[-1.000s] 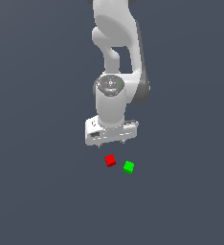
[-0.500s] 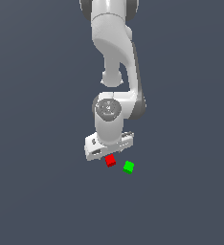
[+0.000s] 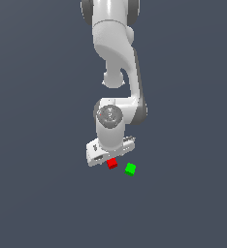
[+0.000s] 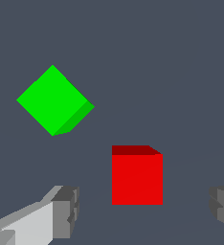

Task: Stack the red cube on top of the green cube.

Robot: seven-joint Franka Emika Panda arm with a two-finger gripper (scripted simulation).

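Wrist view: the small bright red cube (image 4: pixel 137 179) sits between the two grey finger pads (image 4: pixel 66 212) of the white gripper (image 4: pixel 142 210), with clear floor showing on each side of it. The jaws are spread wide and touch nothing. The cube faces the camera squarely, its darker side face just visible.

The small bright green cube (image 4: pixel 53 100) lies near the red one but apart from it, turned so that a corner points toward the camera. It is outside the span of the fingers.

Exterior view: the white Panda arm (image 3: pixel 116 58) reaches down from above, with the gripper (image 3: pixel 109 156) low over the flat dark grey floor (image 3: pixel 38 203). The red cube (image 3: pixel 112 163) shows just under the gripper body. The green cube (image 3: pixel 130 169) rests just beside it on the exterior view's right, not touching. Both cubes are on the floor.
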